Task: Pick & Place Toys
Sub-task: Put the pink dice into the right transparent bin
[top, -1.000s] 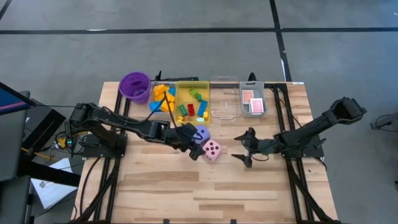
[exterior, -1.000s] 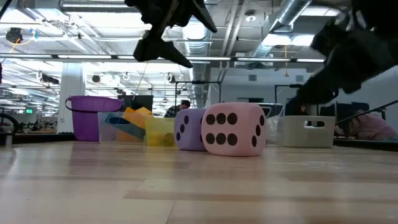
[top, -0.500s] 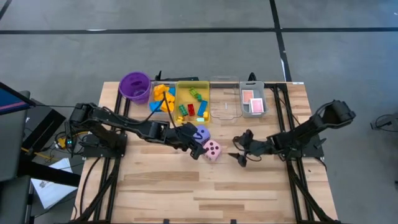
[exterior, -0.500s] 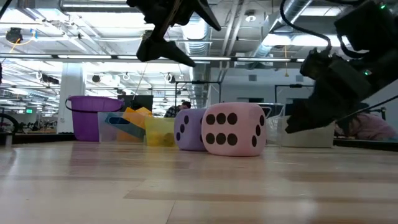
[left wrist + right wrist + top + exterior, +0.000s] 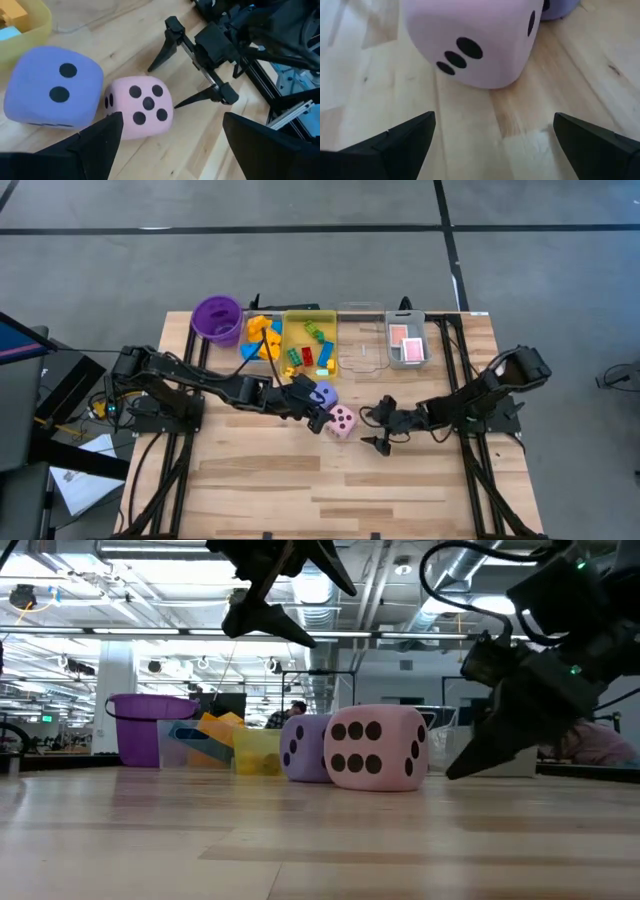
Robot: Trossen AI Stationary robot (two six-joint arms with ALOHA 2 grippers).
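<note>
Right gripper (image 5: pixel 378 427) spread wide, low, just right of pink die (image 5: pixel 342 421) mid-table. Straddle it squarely before closing; don't nudge purple die (image 5: pixel 323 393). Left gripper (image 5: pixel 312 412) released, hovering above.

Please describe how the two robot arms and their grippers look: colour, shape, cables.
Both arms are black, built from jointed segments. Each ends in a gripper with two thin, pointed black fingers: the left gripper and the right gripper. A black crossbar joins the right gripper's fingers. Dark cables loop along the right arm, where a small green light shows.
</note>
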